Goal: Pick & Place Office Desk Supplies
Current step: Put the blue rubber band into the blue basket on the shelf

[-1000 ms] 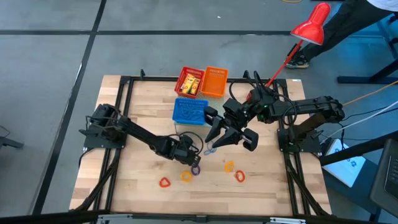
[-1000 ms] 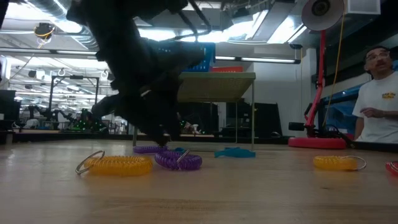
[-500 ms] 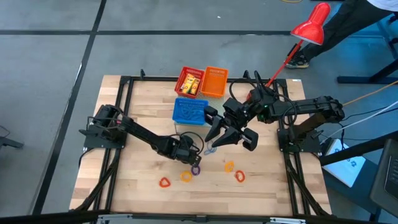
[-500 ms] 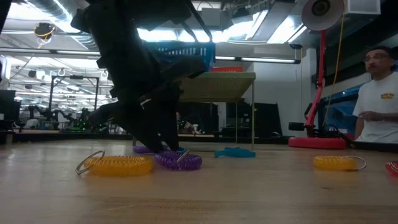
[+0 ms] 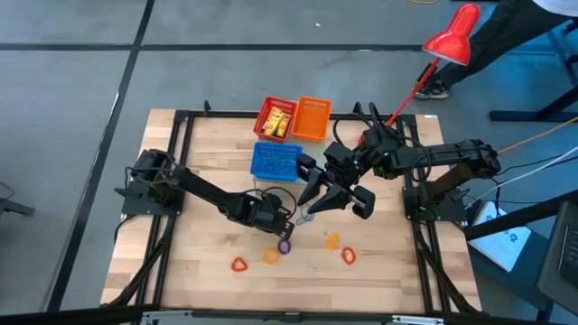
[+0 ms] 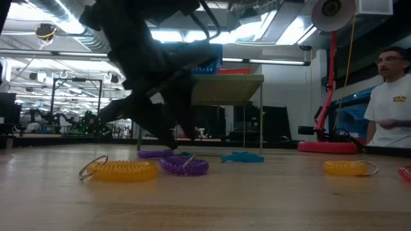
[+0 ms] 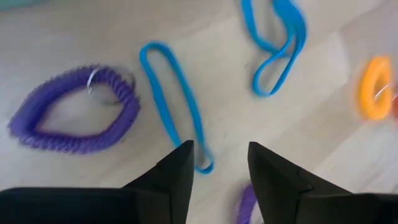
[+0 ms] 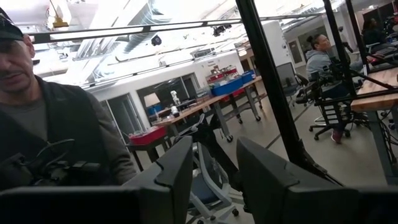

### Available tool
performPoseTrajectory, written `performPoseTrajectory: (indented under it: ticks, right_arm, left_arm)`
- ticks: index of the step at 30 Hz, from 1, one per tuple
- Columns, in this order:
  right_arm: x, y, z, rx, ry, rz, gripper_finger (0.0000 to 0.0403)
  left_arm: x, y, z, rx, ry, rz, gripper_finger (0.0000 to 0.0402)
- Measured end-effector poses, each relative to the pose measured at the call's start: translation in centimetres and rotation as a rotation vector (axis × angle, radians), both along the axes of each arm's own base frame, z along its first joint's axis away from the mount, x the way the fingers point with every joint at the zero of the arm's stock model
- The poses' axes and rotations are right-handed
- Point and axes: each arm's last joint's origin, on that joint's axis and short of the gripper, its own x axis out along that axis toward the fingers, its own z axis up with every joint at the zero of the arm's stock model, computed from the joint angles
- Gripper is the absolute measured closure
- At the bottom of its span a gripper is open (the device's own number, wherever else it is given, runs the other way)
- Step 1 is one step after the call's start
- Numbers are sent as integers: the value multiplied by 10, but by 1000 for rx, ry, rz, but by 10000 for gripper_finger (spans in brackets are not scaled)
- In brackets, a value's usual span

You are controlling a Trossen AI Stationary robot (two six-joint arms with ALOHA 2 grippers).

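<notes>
My left gripper (image 7: 217,155) hangs open low over the table, slanting down. Its fingertips stand on either side of the near end of a thin blue band loop (image 7: 174,106) that lies flat on the wood. I cannot tell whether a fingertip touches the band. Beside it lie a purple coil (image 7: 74,118), a second blue band (image 7: 280,50) and an orange coil (image 7: 373,87). In the high view this gripper (image 5: 280,215) is at mid-table, above a purple coil (image 5: 285,246). My right gripper (image 5: 339,199) waits raised, open and empty.
Red (image 5: 278,117), orange (image 5: 312,117) and blue (image 5: 275,161) mesh baskets stand at the far middle. Orange (image 5: 270,256) and red (image 5: 238,264) coils lie toward the near edge. A red lamp (image 5: 454,36) stands at the far right. A person (image 6: 392,96) is beyond the table.
My left gripper has opened a little wider above the purple coils. The coils and bands on the table have stayed where they were.
</notes>
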Motion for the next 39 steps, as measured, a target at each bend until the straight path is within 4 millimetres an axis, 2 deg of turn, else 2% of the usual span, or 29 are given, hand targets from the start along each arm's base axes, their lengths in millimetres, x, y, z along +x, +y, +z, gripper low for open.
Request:
performPoseTrajectory:
  ticks: [6, 19, 24, 30, 35, 39]
  right_arm:
    - [0, 0, 0, 1, 4, 9, 275]
    - [0, 1, 0, -1, 5, 20, 275]
    - [0, 1, 0, -1, 4, 20, 275]
    - [0, 1, 0, -1, 4, 20, 275]
    - [0, 1, 0, -1, 4, 20, 275]
    - [0, 1, 0, -3, 4, 25, 275]
  left_arm:
    - [0, 3, 1, -4, 4, 20, 231]
    - [2, 3, -14, -43, 59, 8, 233]
    - [2, 3, -22, -53, 92, -1, 265]
    - [4, 0, -43, -116, 157, -32, 298]
    - [5, -1, -45, -114, 153, -67, 321]
    - [5, -2, -46, -108, 154, -89, 359]
